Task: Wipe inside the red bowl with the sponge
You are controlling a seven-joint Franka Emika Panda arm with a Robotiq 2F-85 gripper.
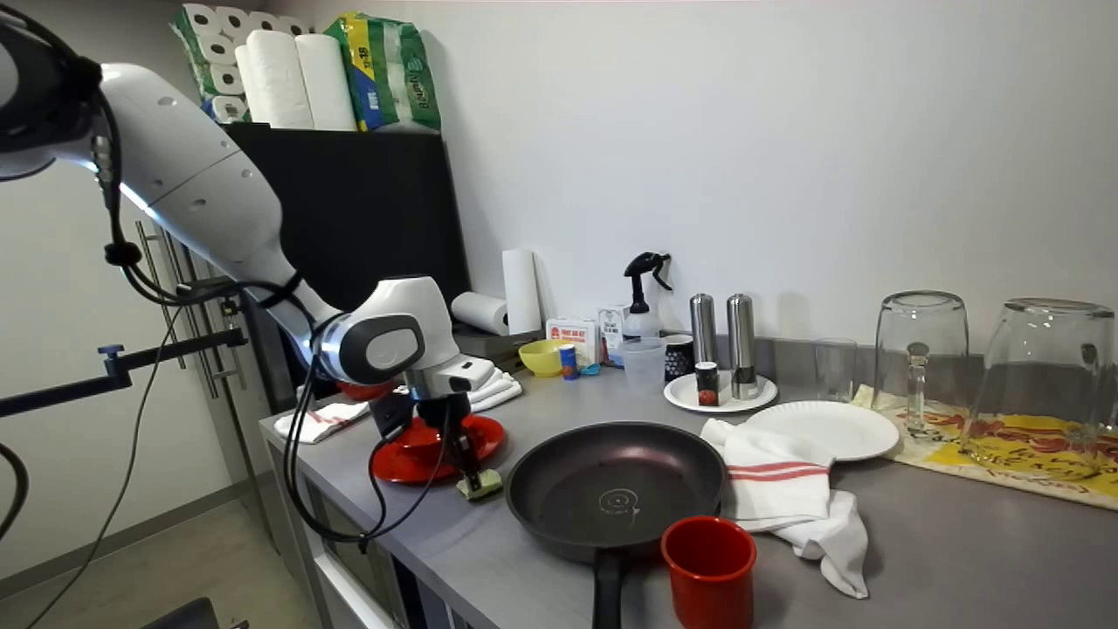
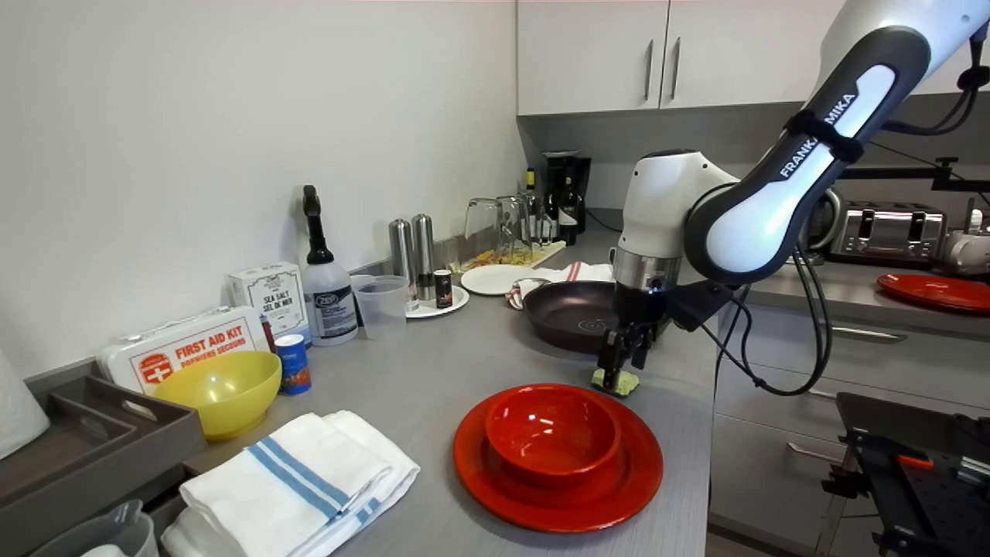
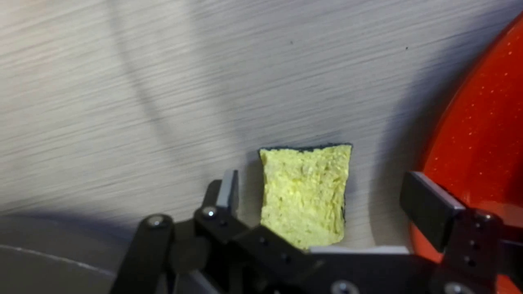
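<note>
Wrist view, count: one sponge (image 3: 304,196), yellow face up, lying on the counter (image 3: 306,90). Both exterior views, count: one red bowl (image 2: 553,429), upright on one red plate (image 2: 557,517). In an exterior view a second red plate (image 2: 936,294) lies at right on the far counter (image 2: 851,282). One more red object (image 1: 360,390) shows partly behind my arm (image 1: 201,183), kind unclear. One frying pan (image 1: 603,476); one red cup (image 1: 709,577) near it. Two steel grinders (image 1: 703,323) stand on a white plate (image 1: 679,395); a second white plate (image 1: 825,430) lies to their right, two glass jugs (image 1: 1039,380) farther right.

Sponge position, as seen in an exterior view: outside the bowl, between the red plate at left and the pan at right.

Hand: my gripper (image 3: 322,181) is spread wide, its two fingers (image 3: 429,208) well apart, one on either side of the sponge. Counter shows between the sponge and each finger, so it lies loose between them. The sponge's near end passes behind my gripper; contact there I cannot tell. One finger overlaps the red plate's rim in the wrist view; touching or apart, I cannot tell.
</note>
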